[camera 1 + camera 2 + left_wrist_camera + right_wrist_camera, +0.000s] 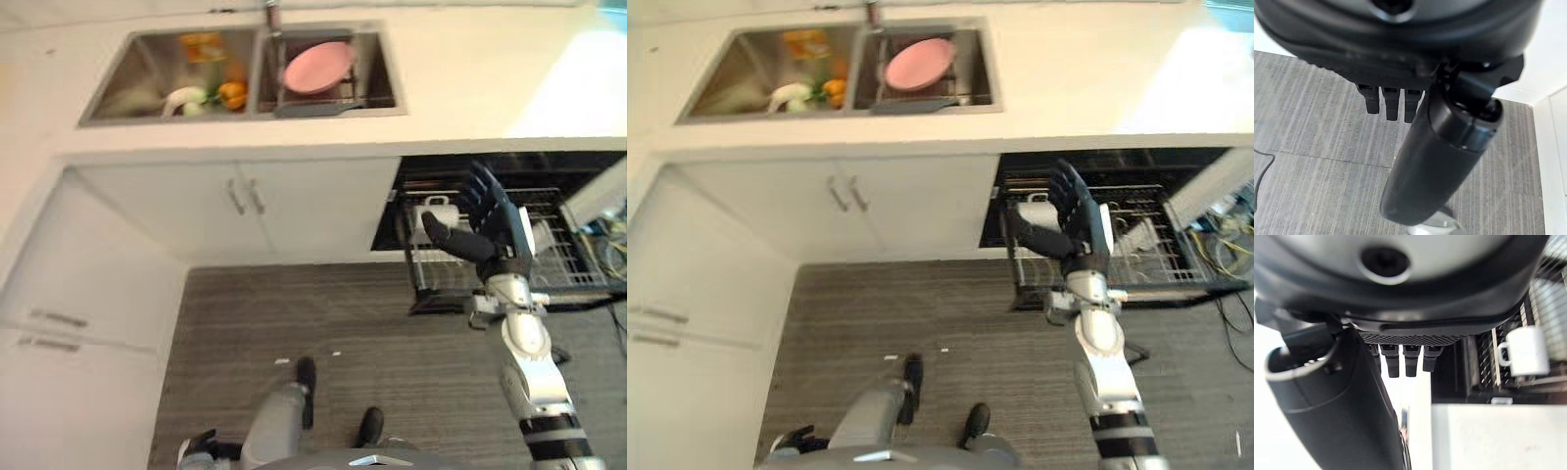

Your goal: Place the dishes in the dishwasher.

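Right hand (493,227) is up at the right-centre of the head views, fingers straight and spread, thumb sticking out, nothing in it. It's hovering in front of the pulled-out dishwasher rack (563,262), which sits under the counter at mid-right.

Main thing to move looks like the pink plate (318,67), lying nearly flat in the right basin of the sink (377,69) near the top centre, well away from the hand. My guess is it's stiff, smooth, probably ceramic or hard plastic, so fairly light but slippery if wet, and it would chip if it got knocked against the steel wall. I'd pinch it on the rim, thumb on one face and fingers on the other.

Left basin at upper left has some clutter: an orange item (232,94), something whitish-green (188,101), and a yellow-orange packet (203,46) at the back. Can't tell exactly what they are.

One white mug (1524,351) is already sitting in the rack, visible in the right wrist view past the fingers.

Left hand (1400,100) shows in its own wrist view hanging over the grey floor (1312,147), fingers look loose and holding nothing.

White cabinet doors (245,201) run below the sink, left of the dishwasher.
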Robot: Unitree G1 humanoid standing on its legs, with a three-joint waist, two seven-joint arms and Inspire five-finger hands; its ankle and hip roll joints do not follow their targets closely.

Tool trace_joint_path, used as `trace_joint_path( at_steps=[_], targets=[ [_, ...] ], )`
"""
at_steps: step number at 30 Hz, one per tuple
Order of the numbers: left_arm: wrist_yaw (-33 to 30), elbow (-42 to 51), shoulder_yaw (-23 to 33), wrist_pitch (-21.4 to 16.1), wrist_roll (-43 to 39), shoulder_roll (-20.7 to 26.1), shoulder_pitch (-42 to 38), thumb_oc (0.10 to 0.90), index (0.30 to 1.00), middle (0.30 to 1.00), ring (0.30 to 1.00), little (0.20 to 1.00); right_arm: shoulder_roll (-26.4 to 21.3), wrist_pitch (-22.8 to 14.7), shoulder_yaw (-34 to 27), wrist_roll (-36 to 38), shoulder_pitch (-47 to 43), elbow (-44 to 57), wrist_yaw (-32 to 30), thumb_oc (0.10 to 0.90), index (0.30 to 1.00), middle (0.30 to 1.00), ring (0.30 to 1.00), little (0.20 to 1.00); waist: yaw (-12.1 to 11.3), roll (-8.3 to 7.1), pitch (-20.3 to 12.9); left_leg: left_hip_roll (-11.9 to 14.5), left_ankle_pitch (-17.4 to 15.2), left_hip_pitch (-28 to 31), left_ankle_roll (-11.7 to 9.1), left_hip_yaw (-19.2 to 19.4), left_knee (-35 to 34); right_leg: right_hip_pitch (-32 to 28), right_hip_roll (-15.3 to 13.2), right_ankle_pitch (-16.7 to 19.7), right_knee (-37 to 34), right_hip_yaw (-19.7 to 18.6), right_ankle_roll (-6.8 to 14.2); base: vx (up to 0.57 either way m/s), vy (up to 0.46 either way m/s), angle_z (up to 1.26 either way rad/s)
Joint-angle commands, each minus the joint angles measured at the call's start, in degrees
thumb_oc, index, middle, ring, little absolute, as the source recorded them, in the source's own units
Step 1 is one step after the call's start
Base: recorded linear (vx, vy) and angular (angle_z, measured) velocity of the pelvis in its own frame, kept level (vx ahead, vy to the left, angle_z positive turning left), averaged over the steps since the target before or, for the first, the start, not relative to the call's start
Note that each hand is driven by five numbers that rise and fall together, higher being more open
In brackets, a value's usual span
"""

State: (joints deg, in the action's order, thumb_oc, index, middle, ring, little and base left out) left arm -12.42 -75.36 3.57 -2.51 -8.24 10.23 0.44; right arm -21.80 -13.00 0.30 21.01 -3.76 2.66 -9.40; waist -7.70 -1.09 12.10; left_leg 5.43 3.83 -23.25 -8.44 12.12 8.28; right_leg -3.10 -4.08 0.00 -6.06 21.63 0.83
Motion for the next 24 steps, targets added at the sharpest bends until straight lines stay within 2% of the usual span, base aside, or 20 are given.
trace_joint_path(
  at_steps=[1,2,3,4,7,8,9,10,11,12,13,14,16,17,18,20,21,22,23,24],
  targets=[
    [-1.42,-0.76,-1.07,-0.95,1.35,2.99,2.38,0.800,0.900,0.900,0.900,0.900,-0.74,-8.32,-2.67,-0.40,-3.88,10.36,-0.66,0.800,0.900,0.900,0.900,0.900,0.10,-3.67,-3.43,-2.17,2.39,8.55,4.82,-0.04,-4.20,-6.68,-1.67,-5.36,3.64,-3.07,5.71,0.38,0.114,-0.07],
    [-1.42,-0.75,-1.07,-0.95,1.35,2.99,2.37,0.800,0.900,0.900,0.900,0.900,-0.74,-8.31,-2.68,-0.41,-3.89,10.37,-0.67,0.800,0.900,0.900,0.900,0.900,0.06,-3.61,-3.52,-2.11,2.62,8.43,4.89,0.00,-4.33,-6.46,-1.63,-5.22,3.68,-3.11,5.72,0.50,0.213,-0.11],
    [-1.52,-0.33,-0.87,-1.24,0.99,3.31,2.41,0.800,0.900,0.900,0.900,0.900,-0.22,-8.04,-3.09,-1.47,-4.17,10.49,-0.61,0.800,0.900,0.900,0.900,0.900,-0.44,-4.32,-3.73,-4.14,0.20,10.33,6.58,-1.25,-4.06,-5.65,-3.56,-5.04,10.48,-4.07,6.08,0.21,0.133,-0.16],
    [-1.52,-0.32,-0.88,-1.24,0.99,3.31,2.38,0.800,0.900,0.900,0.900,0.900,-0.22,-8.02,-3.12,-1.48,-4.18,10.51,-0.61,0.800,0.900,0.900,0.900,0.900,-0.53,-4.23,-3.80,-4.05,0.36,10.18,6.64,-1.19,-4.09,-5.41,-3.50,-4.90,10.54,-4.15,6.08,0.33,0.220,-0.21],
    [-1.00,1.06,-1.77,-1.72,1.43,3.67,2.49,0.800,0.900,0.900,0.900,0.900,0.47,-7.78,-3.87,-2.13,-2.50,11.04,0.26,0.800,0.900,0.900,0.900,0.900,0.75,-3.93,-3.69,-7.26,-3.96,16.12,10.04,-2.51,-4.27,-0.82,-6.45,2.64,26.89,-6.61,8.33,0.28,0.188,0.19],
    [-0.99,1.07,-1.77,-1.71,1.43,3.65,2.46,0.800,0.900,0.900,0.900,0.900,0.47,-7.75,-3.88,-2.16,-2.50,11.07,0.24,0.800,0.900,0.900,0.900,0.900,0.67,-3.82,-3.79,-7.14,-3.74,15.96,10.07,-2.45,-4.36,-0.59,-6.33,2.87,26.84,-6.68,8.30,0.39,0.237,0.46],
    [-1.39,2.06,-2.86,-1.92,0.88,3.62,1.32,0.800,0.900,0.900,0.900,0.900,0.94,-7.54,-4.29,-3.50,-1.94,11.75,-0.02,0.800,0.900,0.900,0.900,0.900,3.20,-2.35,-2.64,-7.57,-6.14,20.46,11.64,-4.81,-5.09,3.43,-5.75,5.76,38.24,-9.63,8.49,0.49,0.219,0.56],
    [-1.57,3.68,-3.82,-2.21,0.37,3.60,0.36,0.800,0.900,0.900,0.900,0.900,1.68,-7.26,-5.21,-4.51,-1.12,11.96,-0.58,0.800,0.900,0.900,0.900,0.900,5.68,-0.46,-2.25,-6.87,-7.35,24.19,11.87,-7.80,-6.46,10.24,-1.53,3.70,43.44,-12.38,8.35,0.50,0.217,0.74],
    [-1.57,3.68,-3.82,-2.21,0.37,3.59,0.36,0.800,0.900,0.900,0.900,0.900,1.67,-7.25,-5.21,-4.51,-1.11,11.97,-0.58,0.800,0.900,0.900,0.900,0.900,5.67,-0.41,-2.35,-6.82,-7.34,24.08,11.86,-7.80,-6.46,10.32,-1.47,3.76,43.37,-12.36,8.33,0.41,0.063,0.80],
    [-1.70,3.89,-4.23,-2.37,0.38,3.48,-0.19,0.800,0.900,0.900,0.900,0.900,1.81,-7.31,-5.73,-4.57,-0.50,11.82,-0.78,0.800,0.900,0.900,0.900,0.900,7.47,-0.45,-2.36,-7.10,-8.07,26.51,11.46,-9.50,-7.61,13.16,0.05,1.61,40.01,-13.70,8.15,0.43,-0.029,0.84],
    [-1.91,3.83,-5.32,-2.36,0.83,3.24,-1.43,0.800,0.900,0.900,0.900,0.900,1.86,-7.71,-5.97,-3.77,-0.59,11.96,-0.94,0.800,0.900,0.900,0.900,0.900,9.55,-0.26,-2.61,-7.07,-7.73,28.45,10.52,-11.31,-8.55,15.10,1.42,0.80,32.31,-13.94,7.55,0.44,-0.031,0.68],
    [-1.91,3.81,-5.32,-2.36,0.83,3.22,-1.45,0.800,0.900,0.900,0.900,0.900,1.83,-7.73,-5.97,-3.75,-0.60,11.94,-0.93,0.800,0.900,0.900,0.900,0.900,9.71,-0.14,-2.50,-6.94,-7.80,28.65,10.47,-11.50,-8.62,14.75,1.51,0.75,32.07,-13.72,7.52,0.40,-0.089,0.56],
    [-0.90,2.52,-6.96,-2.03,2.43,2.86,-1.96,0.800,0.900,0.900,0.900,0.900,1.81,-8.61,-7.16,-3.91,-1.18,11.68,-3.14,0.800,0.900,0.900,0.900,0.900,11.55,-1.37,-4.03,-7.31,-7.48,31.08,8.47,-13.20,-9.83,15.59,2.62,1.03,17.74,-16.15,7.22,0.40,-0.151,0.45],
    [-0.84,2.37,-7.02,-2.09,2.47,2.88,-1.96,0.800,0.900,0.900,0.900,0.900,1.81,-8.65,-7.12,-4.01,-1.10,11.63,-3.28,0.800,0.900,0.900,0.900,0.900,11.72,-0.90,-4.06,-6.72,-7.55,31.71,8.30,-13.49,-10.42,14.37,3.16,1.44,16.06,-15.73,7.16,0.39,-0.187,0.55],
    [-1.21,1.92,-6.64,-2.23,3.42,2.53,-0.69,0.800,0.900,0.900,0.900,0.900,1.36,-9.00,-7.36,-3.48,-0.55,13.65,-2.56,0.800,0.900,0.900,0.900,0.900,11.06,-1.30,-5.21,-5.78,-7.84,31.83,7.58,-12.11,-10.13,10.50,3.14,1.15,13.73,-15.20,6.50,0.15,-0.095,0.46],
    [-1.36,1.49,-7.10,-2.29,4.47,2.62,-0.62,0.800,0.900,0.900,0.900,0.900,0.93,-9.15,-8.93,-3.47,-0.30,14.03,-2.61,0.800,0.900,0.900,0.900,0.900,11.10,-1.39,-5.84,-5.13,-7.60,31.62,6.97,-11.79,-9.41,9.29,3.83,0.63,13.40,-16.26,5.82,0.17,-0.159,0.16],
    [-1.28,1.41,-7.50,-2.41,5.52,2.39,-0.56,0.800,0.900,0.900,0.900,0.900,0.88,-10.21,-11.10,-3.37,-0.51,14.23,-4.26,0.800,0.900,0.900,0.900,0.900,11.16,-1.45,-6.29,-4.35,-7.22,30.38,5.40,-10.24,-5.04,7.04,3.94,-0.28,11.32,-15.53,4.76,0.16,-0.165,-0.11],
    [-1.29,1.41,-7.54,-2.41,5.54,2.38,-0.59,0.800,0.900,0.900,0.900,0.900,0.87,-10.24,-11.15,-3.37,-0.51,14.22,-4.29,0.800,0.900,0.900,0.900,0.900,11.20,-1.43,-6.21,-4.28,-7.55,30.12,5.32,-10.34,-4.41,6.89,3.98,-0.23,11.15,-15.43,4.69,0.13,-0.160,-0.03],
    [-1.16,1.43,-7.88,-2.46,5.89,2.20,-0.62,0.800,0.900,0.900,0.900,0.900,1.01,-10.93,-11.84,-2.31,-0.99,14.40,-4.87,0.800,0.900,0.900,0.900,0.900,11.19,-1.70,-5.83,-3.99,-6.61,28.38,4.18,-9.54,0.94,5.55,3.99,-0.41,10.43,-15.34,3.88,0.04,-0.065,0.18],
    [-1.16,1.42,-7.88,-2.46,5.89,2.20,-0.64,0.800,0.900,0.900,0.900,0.900,1.01,-10.93,-11.85,-2.31,-0.99,14.40,-4.86,0.800,0.900,0.900,0.900,0.900,11.21,-1.67,-5.83,-3.96,-6.72,28.27,4.18,-9.57,1.13,5.55,4.01,-0.39,10.40,-15.31,3.87,0.13,-0.163,0.27]
  ],
)
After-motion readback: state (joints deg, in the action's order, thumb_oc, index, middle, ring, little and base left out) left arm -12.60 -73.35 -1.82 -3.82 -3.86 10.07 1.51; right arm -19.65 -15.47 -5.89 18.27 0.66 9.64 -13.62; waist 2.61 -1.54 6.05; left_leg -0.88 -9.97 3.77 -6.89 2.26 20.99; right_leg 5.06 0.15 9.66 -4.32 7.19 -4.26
